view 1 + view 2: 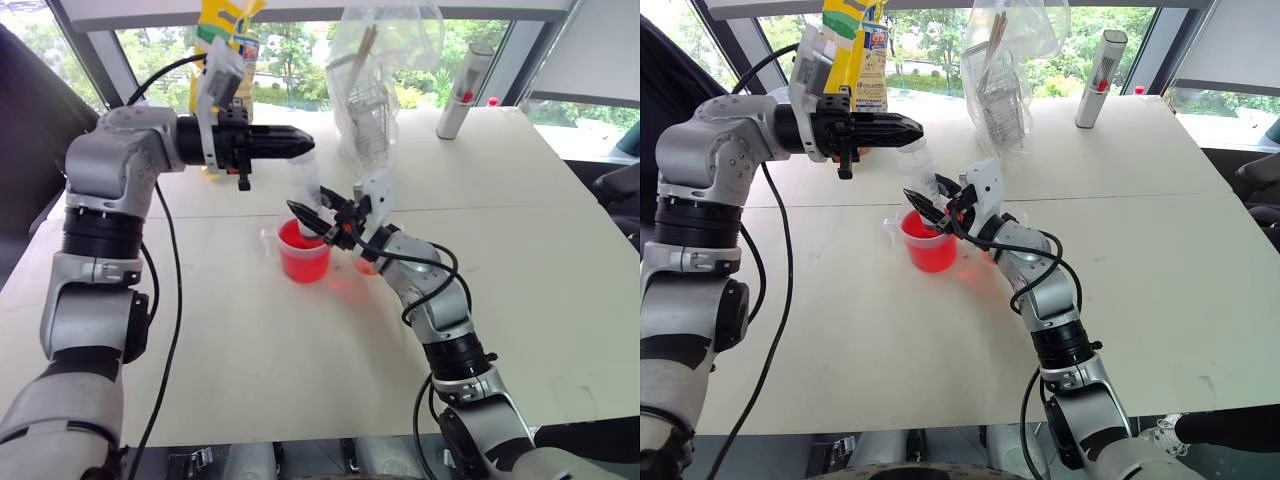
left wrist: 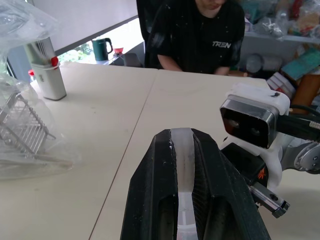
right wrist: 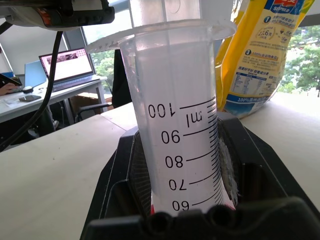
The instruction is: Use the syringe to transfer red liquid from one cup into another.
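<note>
Both tools clamp the syringe [image 1: 305,185] over the red cup [image 1: 303,255] mid-table [image 1: 250,340], far from every edge

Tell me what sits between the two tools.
The syringe spans that gap in the eye views: left tool shut on its plunger, right tool shut on its barrel above the red cup.

Silver-grey jointed arms with black bands, loose black cables, white wrist cameras, black jaws.
</note>
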`<control>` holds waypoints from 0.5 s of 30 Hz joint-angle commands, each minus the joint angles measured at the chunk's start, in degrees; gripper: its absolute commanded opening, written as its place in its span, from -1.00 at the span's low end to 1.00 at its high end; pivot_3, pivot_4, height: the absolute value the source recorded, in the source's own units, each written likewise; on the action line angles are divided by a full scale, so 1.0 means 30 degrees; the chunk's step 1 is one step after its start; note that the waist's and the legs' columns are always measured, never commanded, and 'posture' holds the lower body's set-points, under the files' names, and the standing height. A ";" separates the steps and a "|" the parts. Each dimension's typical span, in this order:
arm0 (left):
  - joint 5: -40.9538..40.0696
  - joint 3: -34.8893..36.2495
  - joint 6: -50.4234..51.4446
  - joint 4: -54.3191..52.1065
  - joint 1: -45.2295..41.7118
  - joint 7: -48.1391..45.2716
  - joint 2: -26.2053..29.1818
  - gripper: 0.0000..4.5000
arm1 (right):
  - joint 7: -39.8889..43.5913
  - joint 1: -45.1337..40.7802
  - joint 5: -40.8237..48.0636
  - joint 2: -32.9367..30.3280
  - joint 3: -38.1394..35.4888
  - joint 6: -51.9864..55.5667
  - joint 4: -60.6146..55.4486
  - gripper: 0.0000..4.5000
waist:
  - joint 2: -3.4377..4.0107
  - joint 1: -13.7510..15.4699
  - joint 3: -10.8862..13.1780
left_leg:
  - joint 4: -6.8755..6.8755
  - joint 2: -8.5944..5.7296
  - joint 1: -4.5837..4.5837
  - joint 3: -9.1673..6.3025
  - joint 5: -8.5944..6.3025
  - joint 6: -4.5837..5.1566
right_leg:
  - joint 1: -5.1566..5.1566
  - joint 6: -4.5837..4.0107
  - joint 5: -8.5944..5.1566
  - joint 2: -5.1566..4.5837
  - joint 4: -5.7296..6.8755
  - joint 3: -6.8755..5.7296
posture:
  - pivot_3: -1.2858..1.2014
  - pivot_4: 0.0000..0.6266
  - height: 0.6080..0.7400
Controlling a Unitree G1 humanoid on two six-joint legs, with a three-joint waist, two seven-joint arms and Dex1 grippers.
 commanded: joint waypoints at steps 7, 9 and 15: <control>-0.0010 0.1259 -0.1075 -0.0127 -0.1429 0.0620 0.0199 -0.97 | 0.0663 0.0172 -0.0018 0.0123 0.0831 0.0069 0.0029 -0.36 | 0.0000 0.0000 0.0000 | 0.0000 0.0000 0.0000 0.0000 0.0000 -0.0001 | 0.0000 0.0000 0.0000 0.0000 0.0000 0.0001 | 0.03 -0.52 0.98; -0.0043 0.1271 -0.1043 -0.0172 -0.1388 0.0620 0.0198 -0.97 | 0.0673 0.0150 -0.0015 0.0118 0.0839 0.0089 -0.0013 -0.36 | 0.0000 0.0001 0.0000 | 0.0000 0.0000 0.0000 0.0000 0.0000 0.0000 | 0.0000 0.0000 0.0000 0.0000 0.0000 0.0000 | 0.03 -0.52 0.98; -0.0138 0.1286 -0.0922 -0.0385 -0.1205 0.0589 0.0215 -0.97 | 0.0746 -0.0125 0.0047 0.0023 0.0765 0.0183 -0.0282 -0.36 | 0.0000 -0.0001 0.0000 | 0.0000 0.0000 0.0000 0.0000 0.0000 0.0000 | 0.0000 0.0000 0.0000 0.0000 0.0000 0.0000 | 0.03 -0.52 0.98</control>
